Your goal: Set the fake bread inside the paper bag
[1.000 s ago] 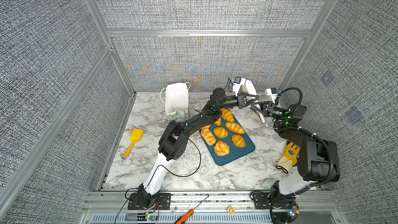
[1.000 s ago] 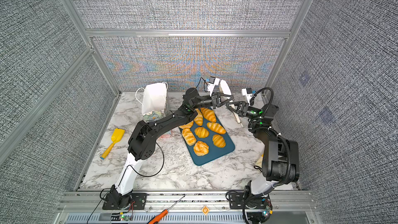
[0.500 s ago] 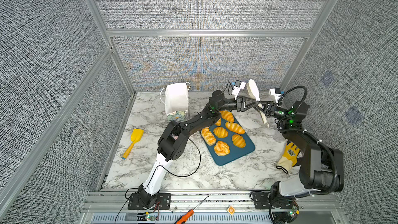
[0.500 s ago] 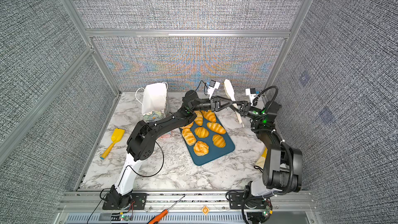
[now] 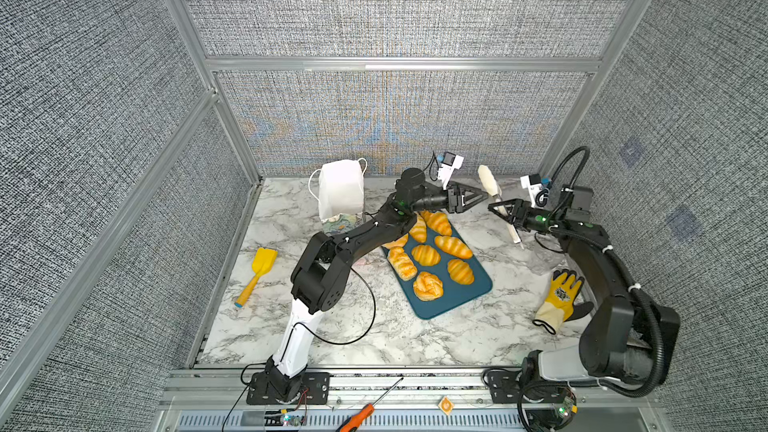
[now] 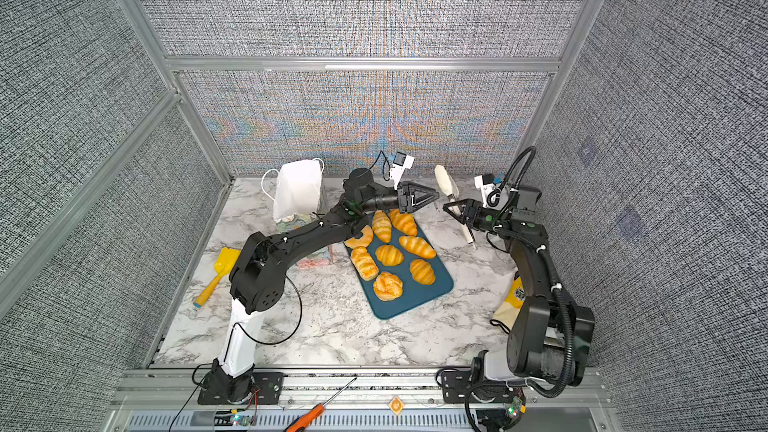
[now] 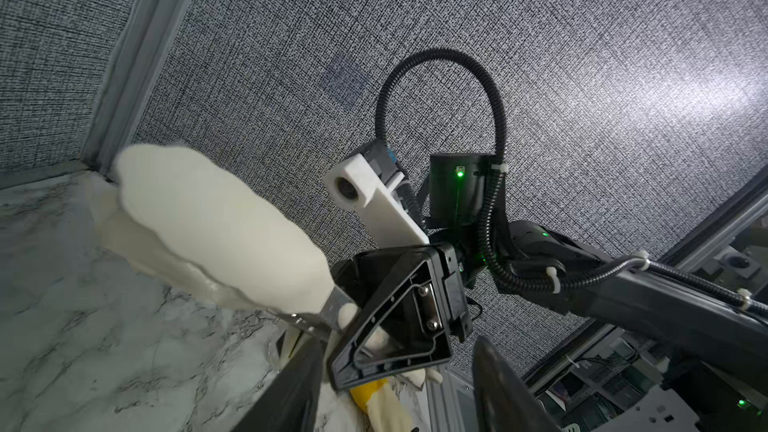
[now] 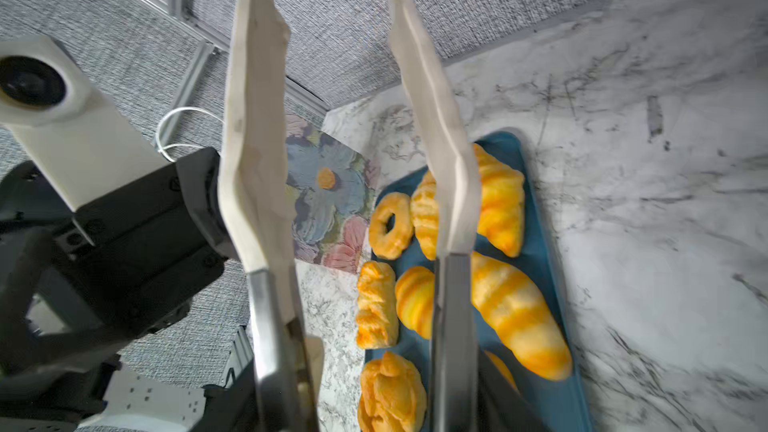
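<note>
Right gripper: closed on the metal arms of a pair of tongs, raised above the marble table just beyond the far right corner of the blue tray. The white tips point up toward the back wall. In the right wrist view the two blades stand apart with nothing between them.

Left gripper: open and holding nothing. It reaches across the far end of the tray, tips just beside the tongs. In the left wrist view its two dark fingers stand apart, with the right gripper in sight beyond the gap. Contact with the tongs cannot be confirmed.

Fake bread: eight pieces counted in both top views, all on the tray. The ring doughnut lies at the tray's left edge, partly under the left arm.

Paper bag: upright near the back wall, left of the tray. Its contents cannot be seen.

Also on the table: a yellow toy shovel at left and a yellow glove at right.
</note>
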Motion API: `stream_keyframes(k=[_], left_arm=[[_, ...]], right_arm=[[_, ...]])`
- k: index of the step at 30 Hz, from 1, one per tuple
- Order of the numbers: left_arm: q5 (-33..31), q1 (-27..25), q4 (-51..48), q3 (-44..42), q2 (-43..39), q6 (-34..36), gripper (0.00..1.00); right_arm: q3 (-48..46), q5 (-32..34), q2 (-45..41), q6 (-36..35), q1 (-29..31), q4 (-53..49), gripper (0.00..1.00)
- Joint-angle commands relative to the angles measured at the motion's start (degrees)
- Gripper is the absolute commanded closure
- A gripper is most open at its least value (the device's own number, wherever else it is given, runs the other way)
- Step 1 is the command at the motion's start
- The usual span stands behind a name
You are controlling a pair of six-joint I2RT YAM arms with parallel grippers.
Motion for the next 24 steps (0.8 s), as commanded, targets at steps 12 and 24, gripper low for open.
stream_keyframes(k=[12, 24], left_arm=[[-8.0, 0.4, -14.9, -2.0, -4.7, 10.8, 0.33], [-15.7, -0.1, -17.1, -14.2, -14.3, 13.8, 0.27]], right_arm=[[2.1, 26.4, -1.9, -15.7, 6.5, -22.6, 0.43], [-2.5, 40.5, -8.9, -14.2, 16.6, -29.8, 0.42]])
